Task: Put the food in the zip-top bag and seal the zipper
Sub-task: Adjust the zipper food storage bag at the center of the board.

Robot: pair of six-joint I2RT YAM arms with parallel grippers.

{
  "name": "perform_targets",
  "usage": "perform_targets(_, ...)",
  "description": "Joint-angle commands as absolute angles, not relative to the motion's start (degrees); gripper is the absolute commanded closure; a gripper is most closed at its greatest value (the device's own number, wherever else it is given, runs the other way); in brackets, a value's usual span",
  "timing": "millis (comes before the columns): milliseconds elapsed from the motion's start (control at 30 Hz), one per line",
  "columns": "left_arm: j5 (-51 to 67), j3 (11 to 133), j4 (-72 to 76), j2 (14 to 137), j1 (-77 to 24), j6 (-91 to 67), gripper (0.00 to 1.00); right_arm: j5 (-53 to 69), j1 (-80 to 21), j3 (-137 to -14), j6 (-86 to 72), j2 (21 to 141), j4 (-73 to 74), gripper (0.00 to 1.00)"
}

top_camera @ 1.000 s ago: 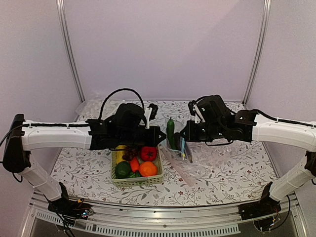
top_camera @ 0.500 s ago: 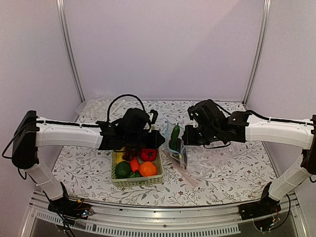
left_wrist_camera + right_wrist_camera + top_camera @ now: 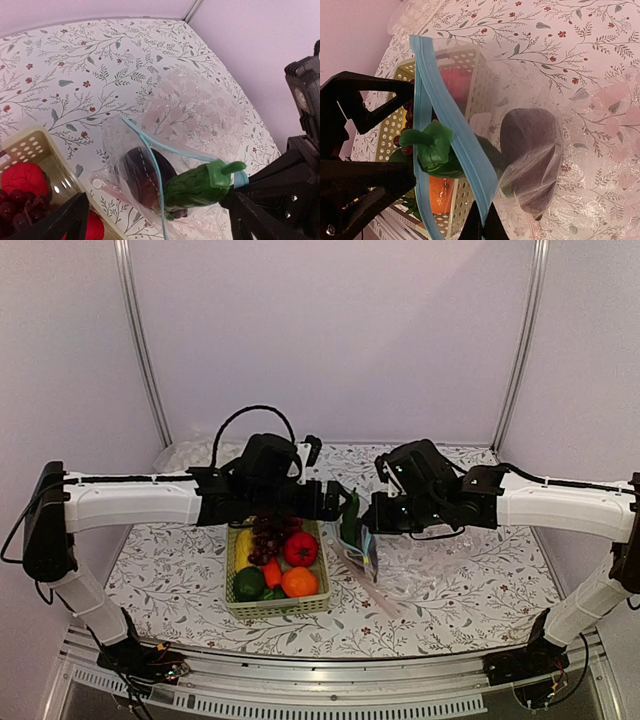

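At centre of the floral worktop [image 3: 470, 605]: zip-top bag [image 3: 200, 112], lifted by its mouth, purple eggplant [image 3: 140, 172] inside. Dark green vegetable [image 3: 197, 187]: partway through the mouth, stem end outside, crossing the light-blue zipper [image 3: 451, 137]. Right end effector [image 3: 485, 227]: clamped shut on the bag's zipper edge. Left end effector [image 3: 159, 202]: jaws spread wide either side of the vegetable, not gripping it. Beside the bag, mesh basket [image 3: 277, 607]: grapes [image 3: 265, 535], red fruit [image 3: 301, 550], orange [image 3: 299, 582].
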State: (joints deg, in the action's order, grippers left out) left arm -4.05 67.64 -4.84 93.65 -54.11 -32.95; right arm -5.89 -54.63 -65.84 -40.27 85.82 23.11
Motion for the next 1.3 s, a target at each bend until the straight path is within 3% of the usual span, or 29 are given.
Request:
perform_targets(0,-2.5,67.57,-2.78,93.94,-51.89,-33.71,0.01,-5.12,-54.89,-66.12,-40.25,84.99,21.82,1.0)
perform_targets(500,0.23,69.43,1.16,98.35,-50.99,-35.53,0.01,-4.74,-54.91,-65.67,-40.34,84.79,21.63,1.0)
perform_targets(1033,-5.03,71.1,-6.24,102.99,-50.36,-36.66,0.27,-5.04,-54.89,-64.77,-40.69,83.15,21.18,1.0)
perform_targets(1267,-3.33,67.44,-1.36,100.98,-50.36,-36.93,0.24,-7.82,-54.86,-63.79,-41.67,83.2,21.16,1.0)
